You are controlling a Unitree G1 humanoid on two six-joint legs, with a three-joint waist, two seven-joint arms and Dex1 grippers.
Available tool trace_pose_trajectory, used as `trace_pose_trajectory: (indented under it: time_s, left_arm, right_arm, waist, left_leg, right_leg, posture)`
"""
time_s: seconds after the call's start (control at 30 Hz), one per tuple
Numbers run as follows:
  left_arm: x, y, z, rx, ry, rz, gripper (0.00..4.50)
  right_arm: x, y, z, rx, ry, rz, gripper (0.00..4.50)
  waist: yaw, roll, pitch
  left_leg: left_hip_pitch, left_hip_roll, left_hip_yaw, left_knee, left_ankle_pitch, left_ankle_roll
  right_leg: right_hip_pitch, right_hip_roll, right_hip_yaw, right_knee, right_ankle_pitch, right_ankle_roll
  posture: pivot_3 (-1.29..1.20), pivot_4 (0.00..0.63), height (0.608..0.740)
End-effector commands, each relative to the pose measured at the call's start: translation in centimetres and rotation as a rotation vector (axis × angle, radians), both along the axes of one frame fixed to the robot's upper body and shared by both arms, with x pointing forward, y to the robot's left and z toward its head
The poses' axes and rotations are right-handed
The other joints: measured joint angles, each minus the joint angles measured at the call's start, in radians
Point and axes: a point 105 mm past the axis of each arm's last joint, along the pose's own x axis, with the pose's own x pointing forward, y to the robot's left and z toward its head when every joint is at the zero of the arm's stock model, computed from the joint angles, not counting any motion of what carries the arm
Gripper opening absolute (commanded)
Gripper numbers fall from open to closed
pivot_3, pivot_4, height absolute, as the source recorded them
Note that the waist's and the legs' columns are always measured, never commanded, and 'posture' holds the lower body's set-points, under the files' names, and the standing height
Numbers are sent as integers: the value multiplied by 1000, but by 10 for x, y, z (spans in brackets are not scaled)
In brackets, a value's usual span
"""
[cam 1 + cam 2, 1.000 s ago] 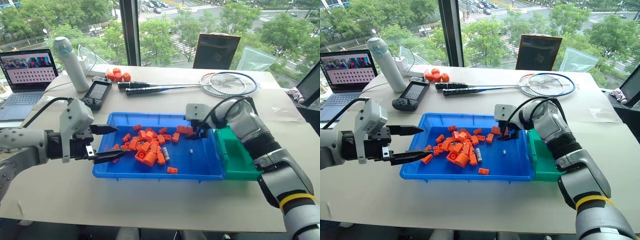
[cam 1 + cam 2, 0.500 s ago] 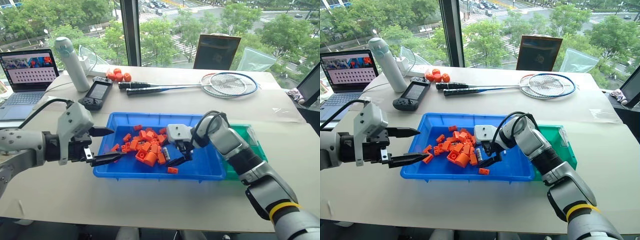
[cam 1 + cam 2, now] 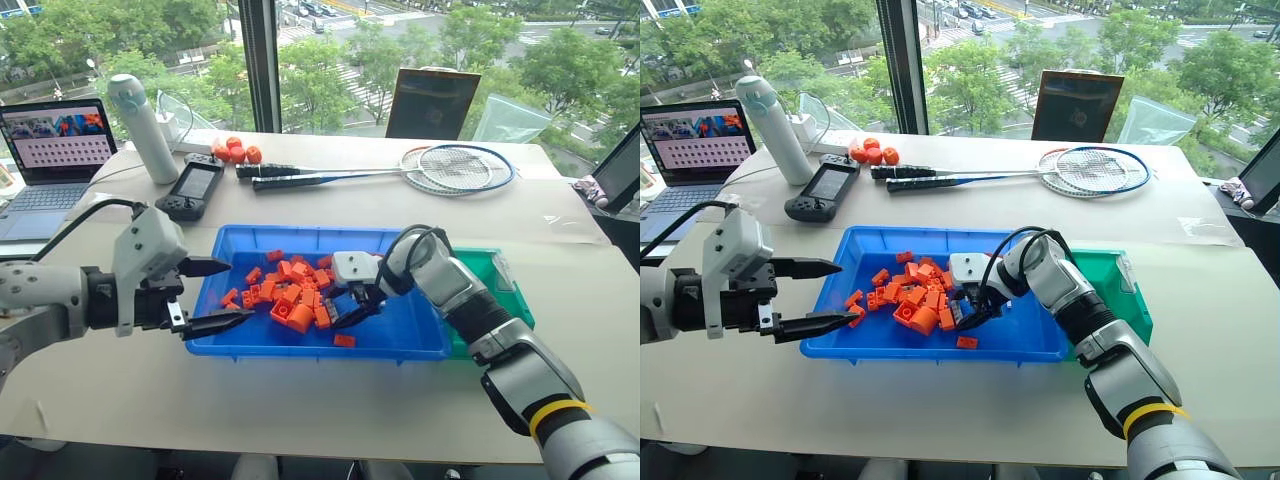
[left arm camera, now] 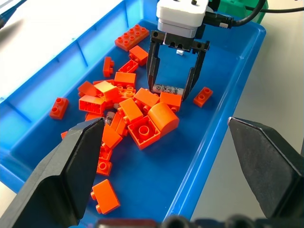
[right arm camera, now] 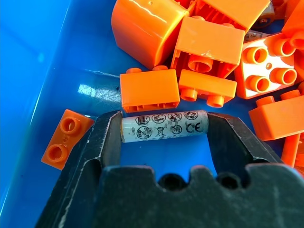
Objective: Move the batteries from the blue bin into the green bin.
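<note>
Battery (image 5: 164, 126) pinched end to end in our right gripper (image 5: 164, 142) jaws.
From the head we reach into the blue bin (image 3: 300, 345) beside orange bricks (image 3: 300, 290); green bin (image 3: 500, 290) adjoins. Left wrist: our left gripper (image 4: 166, 166) jaws are spread.

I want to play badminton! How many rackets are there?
2. Both lie on the table behind the blue bin: one racket farther back, the other racket just in front of it, their heads overlapping. None seem hidden.
</note>
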Motion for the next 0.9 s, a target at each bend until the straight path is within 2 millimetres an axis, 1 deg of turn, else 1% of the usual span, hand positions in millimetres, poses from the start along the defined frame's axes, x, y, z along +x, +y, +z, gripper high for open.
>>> trace_pose_trajectory:
  time_s: [0.03,0.07,0.13,0.2,0.27,0.3,0.33,0.4,0.47,0.5,0.6,0.67,0.73,0.83,0.9]
  left_arm:
    - [-3,-3,8,11,-30,-23,4500]
    - [-2,-4,8,10,-30,-24,4500]
    - [-2,-5,9,5,-25,-36,4500]
    - [-4,-8,11,-15,-26,-60,4500]
    - [-8,-13,15,-48,-27,-97,4500]
    - [-9,-15,17,-66,-29,-111,4500]
    - [-9,-17,19,-83,-33,-122,4500]
    - [-8,-21,23,-109,-45,-139,4500]
    - [-7,-23,28,-137,-66,-152,4500]
    - [-6,-25,31,-153,-75,-158,4500]
    - [-6,-29,41,-204,-101,-187,4500]
    - [-4,-30,44,-203,-122,-190,4500]
    - [-3,-29,40,-179,-116,-184,4500]
    - [0,-25,36,-154,-105,-160,4500]
    - [4,-20,34,-138,-108,-128,4500]
  right_arm:
    - [0,0,20,42,-41,10,2506]
    - [0,-1,23,44,-45,9,2506]
    - [1,-9,44,69,-73,-7,2506]
    - [-2,-22,76,106,-89,-28,2506]
    - [1,-37,110,158,-141,-97,2506]
    - [6,-50,123,156,-184,-150,2506]
    - [10,-63,131,138,-222,-197,2506]
    - [19,-93,138,70,-294,-297,2506]
    - [29,-122,142,8,-357,-413,2506]
    - [32,-136,142,-16,-366,-458,2506]
    - [30,-175,138,-90,-349,-573,2506]
    - [30,-192,133,-119,-338,-635,2506]
    - [25,-202,116,-164,-291,-652,2506]
    - [15,-200,93,-172,-190,-636,2506]
    - [9,-201,80,-180,-143,-641,2506]
  waist:
    - [0,0,0]
    - [1,0,0]
    - [2,0,0]
    - [5,0,1]
    - [5,0,1]
    - [4,0,1]
    - [4,0,1]
    - [6,0,1]
    - [6,0,1]
    - [5,0,1]
    - [4,0,1]
    - [4,0,1]
    - [-2,0,1]
    - [-8,0,1]
    - [-11,1,1]
  left_leg:
    - [0,0,0,0,0,0]
    - [0,0,0,0,0,0]
    - [0,0,0,0,0,0]
    - [-1,0,0,0,0,0]
    - [-2,-1,0,1,0,0]
    - [-1,0,0,1,0,0]
    - [-1,0,0,0,0,0]
    - [-1,0,0,-1,0,0]
    - [0,0,0,-1,0,0]
    - [0,0,1,0,0,0]
    - [-1,-1,1,0,0,0]
    - [-1,-1,2,-1,0,1]
    - [-1,-1,2,-1,-1,1]
    - [-1,0,2,-1,-1,1]
    - [-1,0,2,-1,-1,1]
  right_leg:
    - [0,0,0,0,0,0]
    - [0,0,0,0,0,0]
    - [0,0,0,0,0,0]
    - [0,0,0,0,0,0]
    - [-1,0,0,0,0,0]
    - [-1,0,0,0,0,0]
    - [-1,0,0,0,0,0]
    - [-1,0,0,-1,0,0]
    - [1,-1,-1,-3,0,0]
    - [1,-1,0,-4,0,0]
    - [0,-1,0,-3,0,0]
    - [0,-1,0,-3,0,0]
    - [-1,-1,1,-4,0,0]
    - [-1,-1,1,-3,0,0]
    - [-1,-1,1,-3,0,0]
  posture:
    - [0,150,709]
    - [0,150,709]
    - [0,150,709]
    - [0,150,709]
    - [0,150,709]
    - [0,150,709]
    - [0,150,709]
    - [0,150,709]
    - [0,150,709]
    - [0,150,709]
    - [0,150,709]
    - [0,150,709]
    - [0,150,709]
    - [0,150,709]
    - [0,150,709]
